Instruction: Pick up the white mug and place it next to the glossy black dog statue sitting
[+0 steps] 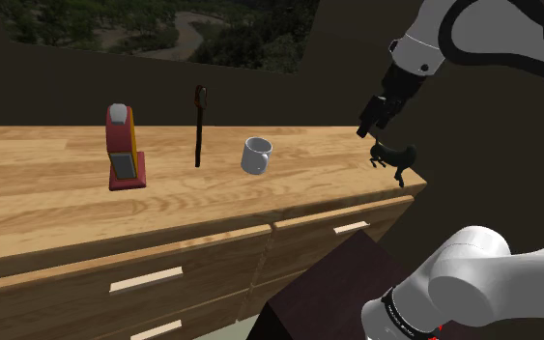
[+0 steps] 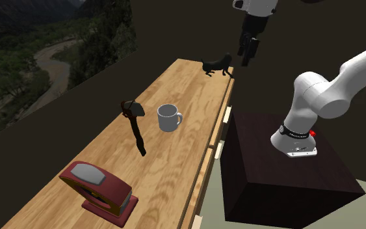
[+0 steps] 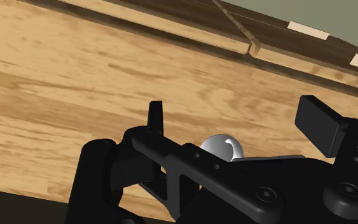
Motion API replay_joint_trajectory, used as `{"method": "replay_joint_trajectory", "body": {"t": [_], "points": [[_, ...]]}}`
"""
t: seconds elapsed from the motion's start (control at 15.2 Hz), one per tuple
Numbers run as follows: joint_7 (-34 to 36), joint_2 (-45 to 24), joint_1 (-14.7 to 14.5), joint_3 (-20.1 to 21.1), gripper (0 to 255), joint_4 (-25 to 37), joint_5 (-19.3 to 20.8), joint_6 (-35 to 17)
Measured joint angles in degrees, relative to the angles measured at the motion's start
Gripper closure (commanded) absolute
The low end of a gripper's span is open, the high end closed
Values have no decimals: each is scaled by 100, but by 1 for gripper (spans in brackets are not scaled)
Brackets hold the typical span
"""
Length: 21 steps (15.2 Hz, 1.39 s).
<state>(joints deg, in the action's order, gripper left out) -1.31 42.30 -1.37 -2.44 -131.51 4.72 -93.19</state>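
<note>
Approach is the step in hand. The white mug [image 1: 256, 155] stands upright and untouched on the wooden counter [image 1: 57, 208], about halfway along its length and somewhat nearer the front edge than the back. The gripper [image 1: 374, 117] hangs in the air well apart from it, over the end of the counter nearest the stand [image 2: 285, 175]. It is high up and off to the front side of the black dog statue [image 1: 395, 157], which sits close to the front corner there. In the wrist view the two black fingers [image 3: 155, 118] stand wide apart and clasp nothing. A pale rounded shape beyond them is probably the mug, though that is not certain.

A thin black tool [image 1: 200, 126] rises near the mug on the side toward the back edge. A red device [image 1: 125, 150] sits further toward the counter's other end.

The next move, as I judge it, is a travel along the counter away from the statue and a descent over the mug. The open fingers should straddle the wall or rim clear of the handle, which points roughly toward the front edge. The black tool is near enough that a wide swing on that side could knock it. The statue off to the side of the hand also needs clearance as the arm leaves. Bare wood beside the statue looks ample for setting the mug down later.
</note>
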Motion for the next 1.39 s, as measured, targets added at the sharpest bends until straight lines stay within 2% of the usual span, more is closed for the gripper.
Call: {"method": "replay_joint_trajectory", "body": {"t": [0.26,0.86,1.39], "points": [[10,-369,-14,-20,0,51,-18,-294],[26,-2098,-79,-90,0,429,-137,-1556],[-23,-3880,-128,-123,0,1405,-317,-2282]]}}
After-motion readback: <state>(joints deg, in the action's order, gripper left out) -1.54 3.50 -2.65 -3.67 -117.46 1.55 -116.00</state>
